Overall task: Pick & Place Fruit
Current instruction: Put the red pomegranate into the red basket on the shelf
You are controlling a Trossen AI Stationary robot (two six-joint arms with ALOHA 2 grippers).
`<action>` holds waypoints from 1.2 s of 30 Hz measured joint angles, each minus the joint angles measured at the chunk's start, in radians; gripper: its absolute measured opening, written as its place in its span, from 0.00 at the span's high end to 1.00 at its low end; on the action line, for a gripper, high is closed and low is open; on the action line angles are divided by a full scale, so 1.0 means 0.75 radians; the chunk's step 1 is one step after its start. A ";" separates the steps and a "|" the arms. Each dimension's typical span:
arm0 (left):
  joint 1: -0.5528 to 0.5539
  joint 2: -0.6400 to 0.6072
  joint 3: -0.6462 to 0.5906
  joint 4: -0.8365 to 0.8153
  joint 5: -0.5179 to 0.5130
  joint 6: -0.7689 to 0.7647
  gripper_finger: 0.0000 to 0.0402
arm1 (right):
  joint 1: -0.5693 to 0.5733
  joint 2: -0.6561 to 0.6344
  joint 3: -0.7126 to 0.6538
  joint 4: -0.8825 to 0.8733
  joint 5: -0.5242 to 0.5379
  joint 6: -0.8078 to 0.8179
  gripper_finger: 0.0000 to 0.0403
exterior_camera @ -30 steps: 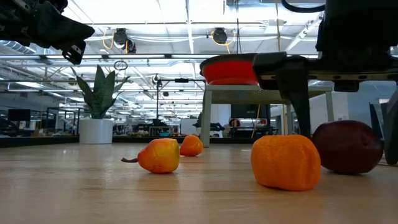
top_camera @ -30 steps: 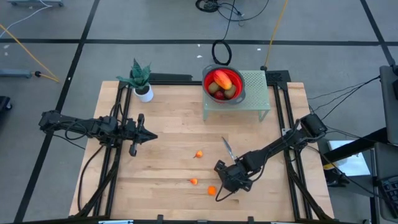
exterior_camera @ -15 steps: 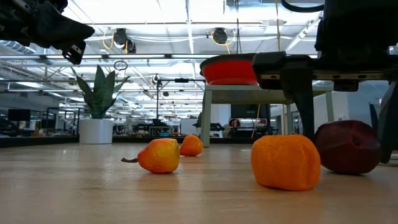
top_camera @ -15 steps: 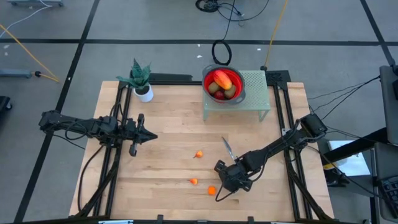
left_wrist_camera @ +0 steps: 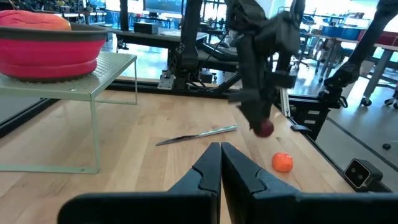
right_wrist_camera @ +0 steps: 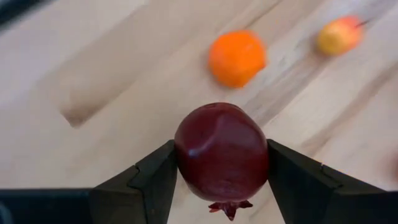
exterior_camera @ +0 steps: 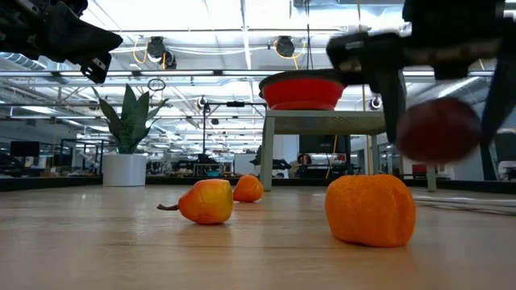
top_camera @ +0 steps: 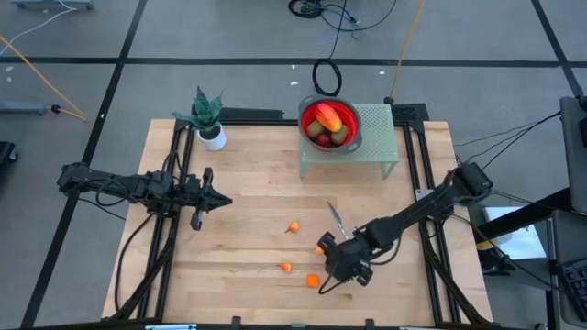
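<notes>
Pomegranate (right_wrist_camera: 221, 154), dark red with its small crown showing, sits pinched between the two dark fingers of the right gripper (right_wrist_camera: 221, 163), whose jaws are spread wide around it and press its sides; in the low view the fruit (exterior_camera: 438, 129) hangs clear above the wooden table (top_camera: 248, 183), not touching it. The right gripper (top_camera: 346, 263) is just past the handle end of the silver knife (top_camera: 336, 219), on the side away from the red bowl (top_camera: 351, 117). An orange tangerine (top_camera: 313, 280) lies on the table just beside that gripper, a small orange-yellow fruit with a stem (top_camera: 285, 268) lies a little farther from the knife, and another small orange fruit (top_camera: 293, 226) lies near the knife's blade. The bowl stands on a pale green wire stand (top_camera: 378, 137) beyond the knife and holds several fruits. The left gripper (top_camera: 220, 202), fingers pressed together and holding nothing, waits well apart from the knife, near the potted plant (top_camera: 207, 119).
</notes>
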 joint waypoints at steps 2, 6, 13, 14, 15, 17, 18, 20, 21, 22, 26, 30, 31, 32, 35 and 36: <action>0.000 0.000 0.000 0.001 0.000 -0.001 0.98 | 0.000 -0.056 0.000 -0.003 0.018 0.054 0.46; 0.000 0.000 0.001 0.000 0.000 -0.001 0.98 | -0.001 -0.185 0.000 0.013 0.081 0.176 0.46; 0.000 0.000 0.001 0.000 0.000 0.001 0.98 | -0.001 -0.396 0.000 0.122 0.154 0.406 0.46; 0.000 0.000 0.001 0.000 0.000 0.004 0.98 | -0.001 -0.421 0.000 0.148 0.154 0.432 0.46; 0.000 -0.001 0.001 0.000 0.000 0.007 0.98 | -0.001 -0.443 0.000 0.178 0.154 0.455 0.46; 0.000 0.000 0.001 0.000 0.000 0.007 0.98 | -0.001 -0.484 0.000 0.239 0.154 0.495 0.46; 0.000 0.000 0.001 -0.001 0.000 0.008 0.98 | -0.001 -0.501 0.000 0.271 0.154 0.515 0.46; 0.000 0.000 0.001 0.000 0.000 0.007 0.98 | -0.001 -0.529 0.000 0.335 0.151 0.554 0.46; 0.000 -0.001 0.001 -0.001 0.000 0.007 0.98 | -0.001 -0.539 0.000 0.362 0.150 0.575 0.46; 0.000 0.000 0.001 -0.001 0.000 0.007 0.98 | -0.001 -0.549 0.000 0.394 0.148 0.595 0.46; 0.000 0.000 0.001 -0.001 0.000 0.006 0.98 | -0.001 -0.575 0.000 0.521 0.143 0.672 0.46; 0.000 0.000 0.001 0.000 0.000 0.001 0.98 | -0.001 -0.577 0.000 0.669 0.093 0.733 0.46; 0.000 0.000 0.001 0.000 0.000 0.000 0.98 | -0.001 -0.577 0.000 0.710 0.069 0.749 0.46; 0.000 -0.001 0.001 0.000 0.000 -0.002 0.98 | -0.001 -0.577 0.000 0.754 0.047 0.759 0.46; 0.000 -0.001 0.001 0.000 0.000 -0.004 0.98 | 0.000 -0.578 0.000 0.872 0.028 0.781 0.46; 0.000 -0.001 0.001 0.000 0.000 -0.004 0.98 | 0.000 -0.578 0.000 0.911 0.016 0.791 0.46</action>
